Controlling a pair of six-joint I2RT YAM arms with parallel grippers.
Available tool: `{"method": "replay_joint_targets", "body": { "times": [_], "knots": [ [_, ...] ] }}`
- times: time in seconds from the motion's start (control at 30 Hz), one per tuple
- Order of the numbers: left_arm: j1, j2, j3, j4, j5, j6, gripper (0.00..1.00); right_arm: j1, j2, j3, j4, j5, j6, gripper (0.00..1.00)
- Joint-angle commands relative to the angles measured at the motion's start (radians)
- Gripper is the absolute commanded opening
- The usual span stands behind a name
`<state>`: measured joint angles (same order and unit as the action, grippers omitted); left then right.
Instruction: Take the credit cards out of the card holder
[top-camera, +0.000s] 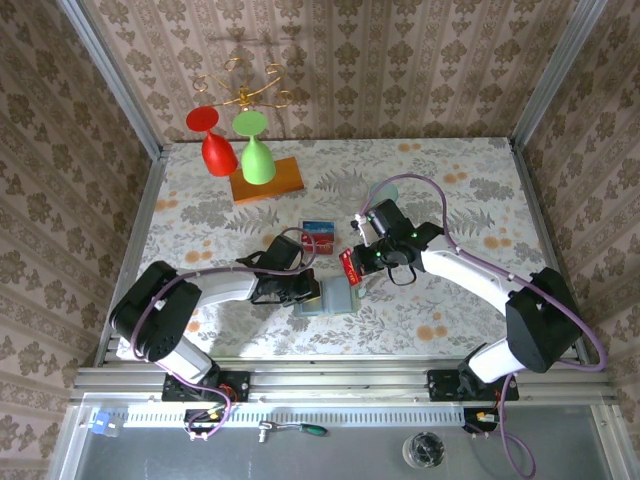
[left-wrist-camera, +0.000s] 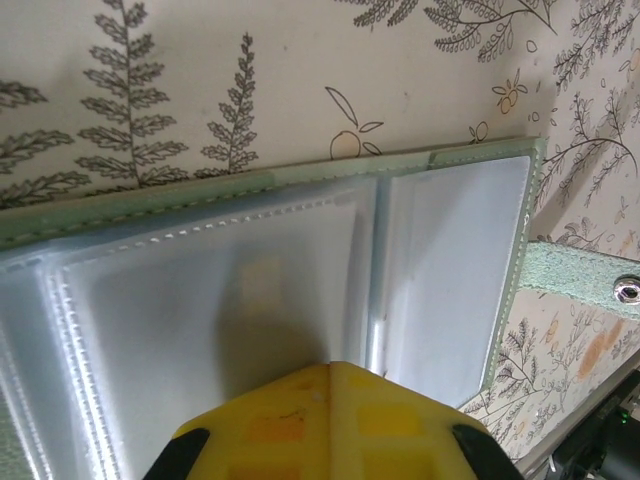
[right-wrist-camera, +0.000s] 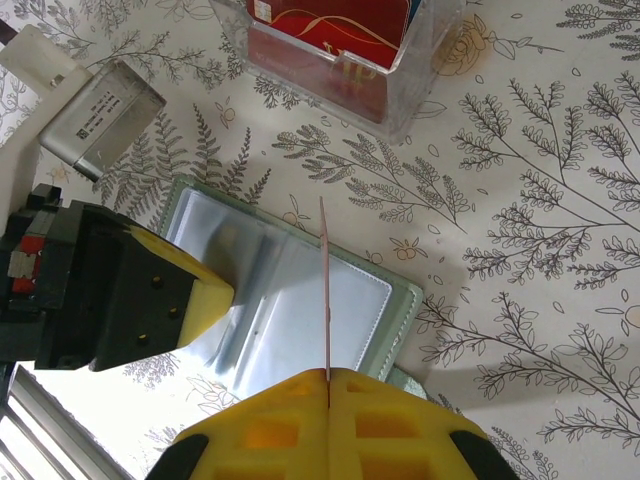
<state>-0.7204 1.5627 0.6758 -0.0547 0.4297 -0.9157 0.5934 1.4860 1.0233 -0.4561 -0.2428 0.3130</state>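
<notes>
Floral table (top-camera: 450, 190), patterned walls. Holder (top-camera: 332, 300) lies open, lower centre. Left gripper (left-wrist-camera: 330, 368), fingers pressed together, pins pockets flat, likely to steady it. Right gripper (right-wrist-camera: 328, 374) pinches red card (right-wrist-camera: 326, 280) edge-on above holder, likely bound for clear box (right-wrist-camera: 410, 100).

Table (top-camera: 450, 190) has a fern-and-flower print top. Directly on it we tag: the sage-green card holder (top-camera: 340, 298), lying open near the front edge; a clear plastic box (right-wrist-camera: 425, 75) with red credit cards (right-wrist-camera: 340, 20) just behind it; and an orange wooden board (top-camera: 270, 182) further back left.
</notes>
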Motion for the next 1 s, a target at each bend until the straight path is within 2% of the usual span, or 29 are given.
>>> {"method": "replay_joint_targets", "body": {
  "times": [0.0, 0.17, 0.27, 0.43, 0.7, 0.97],
  "knots": [
    [0.001, -0.013, 0.03, -0.051, -0.021, 0.014, 0.0, -0.004, 0.02, 0.029, 0.006, -0.034, -0.021, 0.0],
    [0.012, -0.065, 0.041, -0.059, -0.025, 0.013, 0.0, -0.003, 0.065, 0.079, 0.008, -0.06, -0.077, 0.01],
    [0.021, -0.109, 0.035, -0.09, -0.05, 0.022, 0.0, -0.003, 0.113, 0.14, -0.038, -0.053, -0.169, 0.02],
    [0.068, -0.198, -0.017, -0.108, -0.062, 0.021, 0.01, -0.001, 0.174, 0.232, -0.124, -0.107, -0.391, 0.05],
    [0.15, -0.347, -0.105, -0.132, -0.076, 0.021, 0.02, -0.001, 0.307, 0.454, -0.311, -0.035, -0.766, 0.01],
    [0.214, -0.398, -0.153, -0.139, -0.052, 0.034, 0.03, -0.001, 0.476, 0.711, -0.471, -0.013, -0.981, 0.0]
  ]
}}
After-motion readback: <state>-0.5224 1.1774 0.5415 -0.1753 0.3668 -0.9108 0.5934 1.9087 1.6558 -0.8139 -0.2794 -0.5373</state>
